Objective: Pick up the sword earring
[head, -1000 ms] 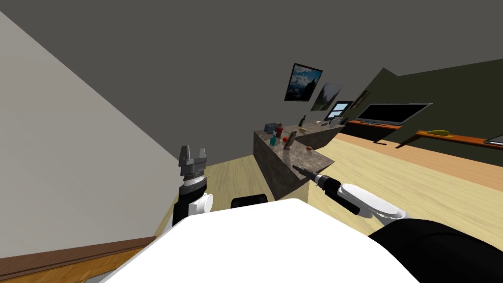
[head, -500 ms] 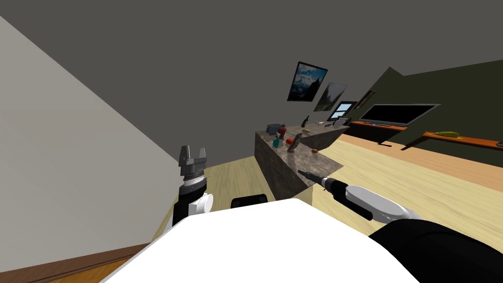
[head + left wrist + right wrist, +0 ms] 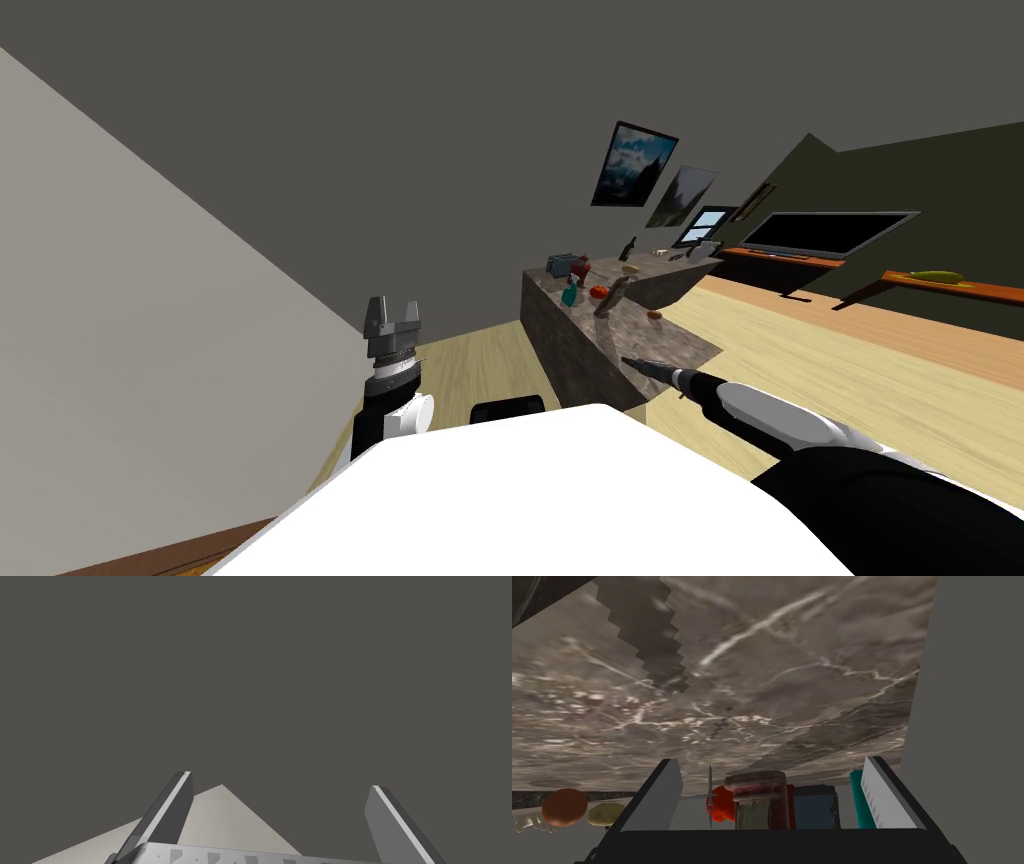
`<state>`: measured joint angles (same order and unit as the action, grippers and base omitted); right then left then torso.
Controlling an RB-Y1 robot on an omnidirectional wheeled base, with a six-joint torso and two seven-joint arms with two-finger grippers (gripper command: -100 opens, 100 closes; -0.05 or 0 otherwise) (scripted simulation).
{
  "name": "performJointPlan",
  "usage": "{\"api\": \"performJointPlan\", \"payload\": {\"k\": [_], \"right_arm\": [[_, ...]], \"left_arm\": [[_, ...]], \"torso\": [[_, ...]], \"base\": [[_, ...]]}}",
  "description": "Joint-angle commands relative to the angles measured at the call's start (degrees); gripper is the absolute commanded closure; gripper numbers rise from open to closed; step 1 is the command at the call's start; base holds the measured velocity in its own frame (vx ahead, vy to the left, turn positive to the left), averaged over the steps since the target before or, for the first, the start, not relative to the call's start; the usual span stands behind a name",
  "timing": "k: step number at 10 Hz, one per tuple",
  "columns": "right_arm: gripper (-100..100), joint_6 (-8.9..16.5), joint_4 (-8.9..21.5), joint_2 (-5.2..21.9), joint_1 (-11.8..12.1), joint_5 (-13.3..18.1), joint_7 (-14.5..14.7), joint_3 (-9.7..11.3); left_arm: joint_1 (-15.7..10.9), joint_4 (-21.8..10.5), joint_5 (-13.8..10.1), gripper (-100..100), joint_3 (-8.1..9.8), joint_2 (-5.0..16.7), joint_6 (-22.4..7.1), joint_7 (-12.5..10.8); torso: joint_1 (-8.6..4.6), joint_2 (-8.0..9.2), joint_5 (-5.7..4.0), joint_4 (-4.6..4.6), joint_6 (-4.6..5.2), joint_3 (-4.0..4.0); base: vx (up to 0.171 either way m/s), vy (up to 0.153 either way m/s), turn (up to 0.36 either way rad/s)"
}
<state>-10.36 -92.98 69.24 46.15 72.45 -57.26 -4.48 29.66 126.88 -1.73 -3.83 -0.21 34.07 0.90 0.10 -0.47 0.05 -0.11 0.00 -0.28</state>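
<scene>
Item: sword earring (image 3: 710, 801), thin, grey, standing upright on the marble counter (image 3: 792, 676), in the cluster of things at mid-counter, just beside a red round thing (image 3: 722, 806). Same cluster: pinkish-brown block (image 3: 755, 791), dark box (image 3: 814, 806), teal bottle (image 3: 855, 796).
Right gripper (image 3: 770, 760): over the counter's near end, blades apart, empty, earring framed between them.
Left gripper (image 3: 392, 304): raised, blades apart, empty

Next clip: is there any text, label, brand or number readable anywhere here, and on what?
None can be read.
The framed pictures: landscapes, no lettering.
The TV screen: blank black.
The teal bottle on the marble counter: no legible label.
The dark marks on the left gripper body: too blurred to read.
</scene>
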Motion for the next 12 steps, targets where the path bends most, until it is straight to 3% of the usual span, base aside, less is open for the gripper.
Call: {"api": "performJointPlan", "payload": {"k": [1, 7, 9, 10, 11, 12], "right_arm": [[-100, -0.42, 1.67, 1.07, -0.46, 1.13, -0.81, 0.36], [-100, 1.48, 7.88, 9.30, 2.10, 9.95, -7.61, 3.41], [-100, 0.99, 8.24, 9.08, 1.65, 9.81, -7.09, 3.39], [0, 1.10, 8.24, 9.19, 1.75, 9.91, -7.29, 3.41], [-100, 0.97, 10.16, 8.29, 1.02, 8.79, -6.53, 3.82], [-100, 0.91, 11.12, 7.85, 0.66, 8.23, -6.17, 4.03]], "left_arm": [[0.00, 0.00, 0.00, 0, 0.00, 0.00, 0.00, 0.00], [-0.01, 0.00, 0.00, 0, 0.00, 0.00, 0.00, 0.00], [-0.01, 0.00, 0.00, 0, 0.00, 0.00, 0.00, 0.00], [-0.01, 0.00, 0.00, 0, 0.00, 0.00, 0.00, 0.00], [-0.02, 0.00, 0.00, 0, 0.00, 0.00, 0.00, 0.00], [-0.03, 0.00, 0.00, 0, 0.00, 0.00, -0.01, 0.00]], "torso": [[0.00, 0.00, 0.00, 0.00, 0.00, 0.00], [-0.03, 0.14, -0.01, 0.03, -0.01, 0.07], [0.01, 0.21, 0.00, 0.04, 0.00, 0.11], [-0.05, 0.37, -0.02, 0.08, 0.01, 0.20], [-0.10, 0.48, -0.03, 0.11, 0.01, 0.27], [-0.11, 0.62, -0.04, 0.13, -0.05, 0.35]], "base": [[0.108, 0.013, 0.000], [0.113, 0.026, 0.017], [0.059, 0.025, 0.004], [0.007, 0.003, 0.001], [-0.035, 0.007, 0.224], [-0.078, 0.001, 0.281]]}}
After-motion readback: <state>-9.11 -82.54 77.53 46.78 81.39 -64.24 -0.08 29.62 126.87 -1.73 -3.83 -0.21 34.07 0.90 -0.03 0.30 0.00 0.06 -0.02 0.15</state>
